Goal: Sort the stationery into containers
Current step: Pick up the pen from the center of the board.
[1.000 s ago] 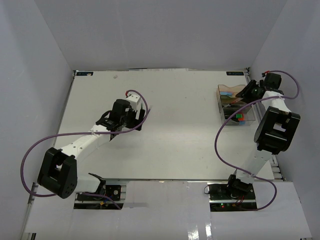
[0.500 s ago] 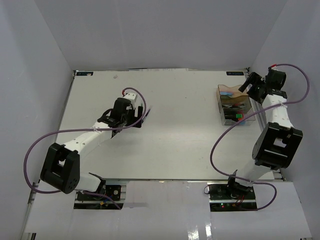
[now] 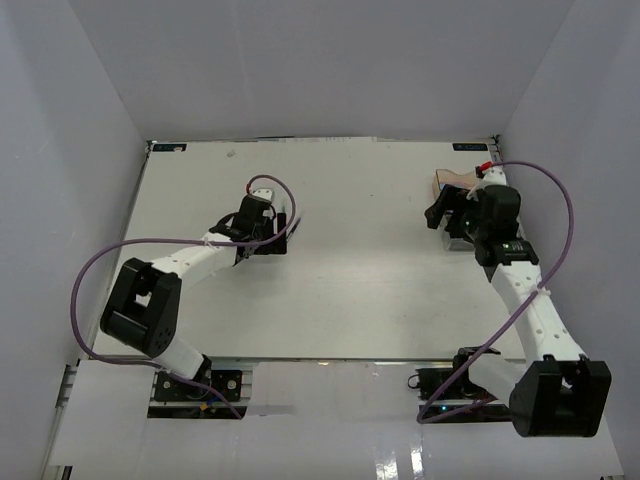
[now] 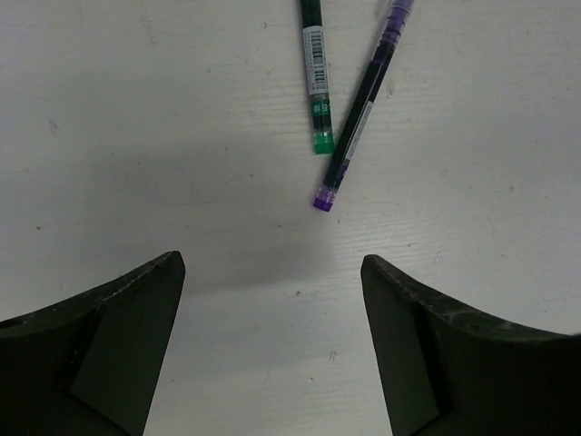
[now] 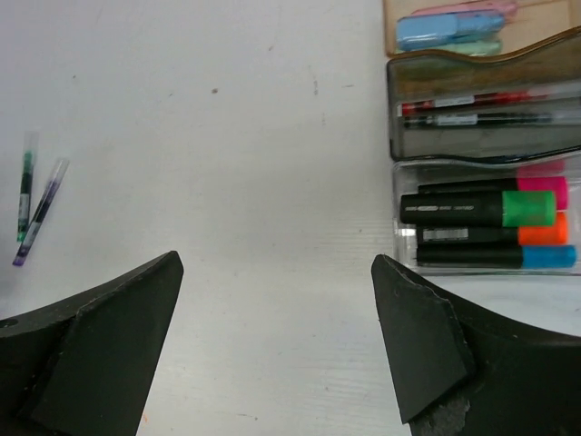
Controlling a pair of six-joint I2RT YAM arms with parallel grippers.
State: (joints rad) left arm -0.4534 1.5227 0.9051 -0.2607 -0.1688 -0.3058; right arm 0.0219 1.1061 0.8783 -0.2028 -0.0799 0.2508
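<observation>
Two thin pens lie loose on the white table just ahead of my left gripper (image 4: 272, 272), a green one (image 4: 315, 82) and a purple one (image 4: 357, 118). That gripper is open and holds nothing. The right wrist view shows the same green pen (image 5: 25, 193) and purple pen (image 5: 40, 213) far to the left. My right gripper (image 5: 277, 272) is open and empty, just left of the containers. The clear tray (image 5: 399, 259) holds markers with pink, green (image 5: 529, 208), orange and blue caps. A smoky brown tray (image 5: 481, 77) holds thin pens. An amber tray (image 5: 390, 27) holds pastel pieces (image 5: 449, 30).
In the top view my left gripper (image 3: 272, 238) sits left of centre and my right gripper (image 3: 437, 213) is in front of the amber tray (image 3: 455, 180) at the back right. Purple cables loop off both arms. Grey walls enclose the table.
My right arm has swung away from over the trays toward the table's middle, its gripper now open. The left gripper has come down slightly.
</observation>
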